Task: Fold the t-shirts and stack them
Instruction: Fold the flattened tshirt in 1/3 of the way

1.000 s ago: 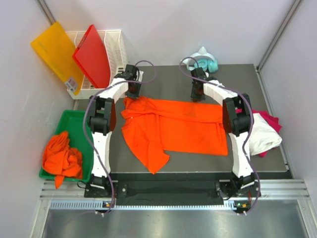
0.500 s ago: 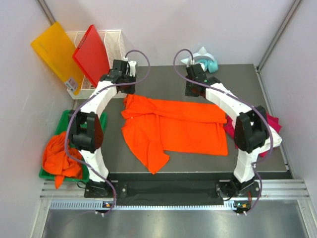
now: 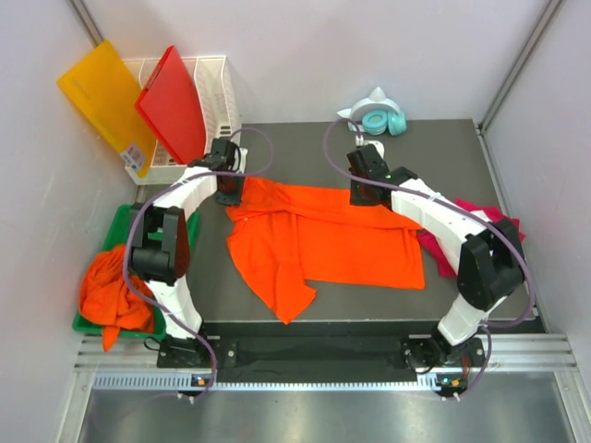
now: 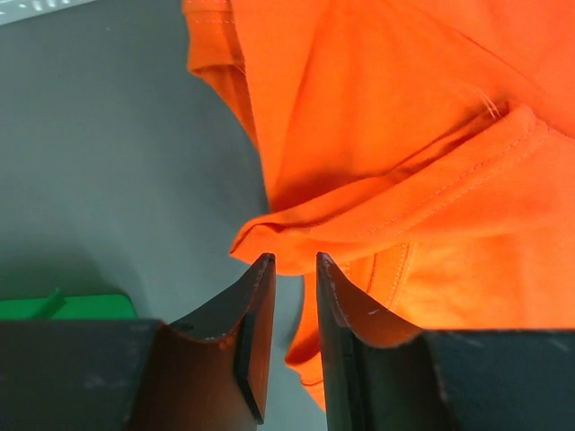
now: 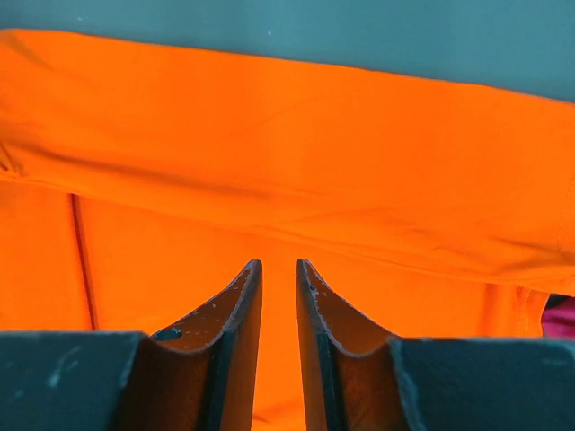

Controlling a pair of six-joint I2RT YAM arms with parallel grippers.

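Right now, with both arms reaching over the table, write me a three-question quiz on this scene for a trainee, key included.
1. True or false: the red board lies flat in the green tray.
2. Pick one: the crumpled orange heap sits in A) the green tray, B) a cardboard box, C) a drawer.
3. Short answer: the left claw and the right claw both hang over one garment. Which?

Key
1. False: it leans in the white basket.
2. A.
3. The spread orange t-shirt.
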